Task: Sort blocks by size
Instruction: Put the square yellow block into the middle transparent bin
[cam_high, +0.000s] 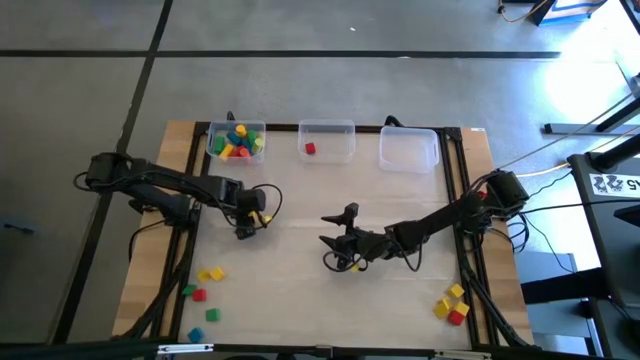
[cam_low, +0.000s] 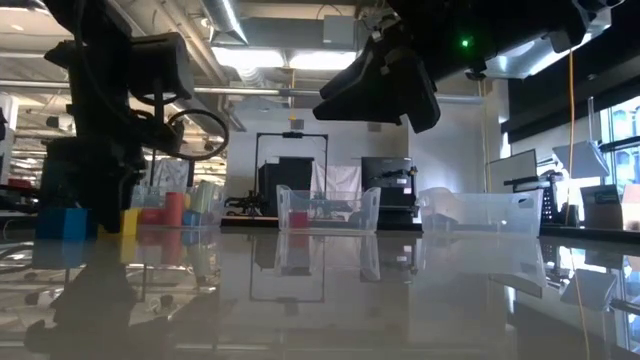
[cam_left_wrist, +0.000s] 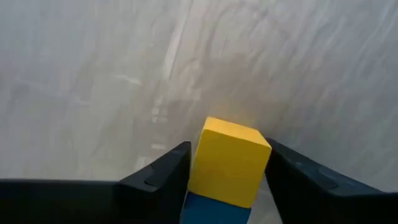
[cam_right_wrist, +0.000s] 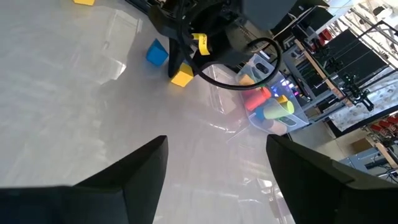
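My left gripper (cam_high: 254, 222) is at the table's left middle, shut on a yellow cube (cam_left_wrist: 230, 162). A blue cube (cam_left_wrist: 214, 211) sits right behind the yellow one, farther back between the fingers; both also show in the right wrist view, the yellow cube (cam_right_wrist: 181, 76) and the blue cube (cam_right_wrist: 157, 53). My right gripper (cam_high: 338, 240) is open and empty over the table's middle. More blocks lie near the left front corner (cam_high: 205, 290) and near the right front corner (cam_high: 452, 305). Several blocks fill the left bin (cam_high: 236, 141). My left gripper pinches the yellow cube by two opposite side faces (cam_left_wrist: 196, 171) between its two fingers, at their free ends. The fingers point almost straight down. The cube looks to rest on the table, with the blue cube against its back.
Three clear bins stand along the far edge: the left one with blocks, the middle one (cam_high: 327, 140) with one red block (cam_high: 310, 149), and the right one (cam_high: 409, 150). Bare table lies between the two grippers and toward the near edge.
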